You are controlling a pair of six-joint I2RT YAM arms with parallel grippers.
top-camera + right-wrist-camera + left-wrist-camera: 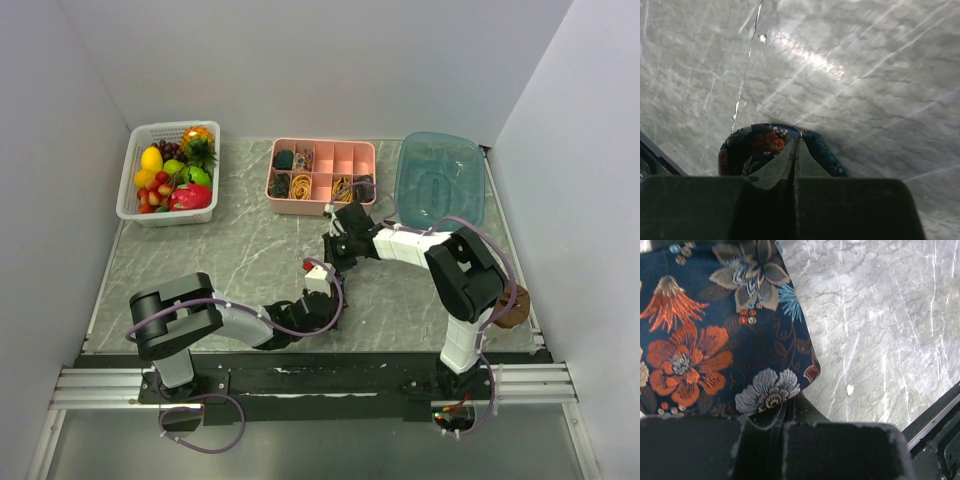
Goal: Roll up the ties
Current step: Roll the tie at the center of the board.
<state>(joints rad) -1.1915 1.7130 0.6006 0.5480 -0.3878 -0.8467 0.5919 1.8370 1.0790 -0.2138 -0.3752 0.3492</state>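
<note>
A tie [715, 340] of dark navy cloth with orange, grey and tan flowers fills the left of the left wrist view, held up off the marble table [880, 315]. My left gripper [787, 407] is shut on its near edge. In the right wrist view the tie [765, 142] curls into a small loop around the tips of my right gripper [796, 145], which is shut on the fabric. From above, the left gripper [318, 282] and right gripper [338, 250] meet close together at the table's middle, and they hide most of the tie.
A white basket [125, 195] of plastic fruit stands at the back left. A pink compartment tray [300, 208] with dark rolls and yellow bands sits at the back centre. A clear blue bin [400, 180] is at the back right. White walls enclose the table.
</note>
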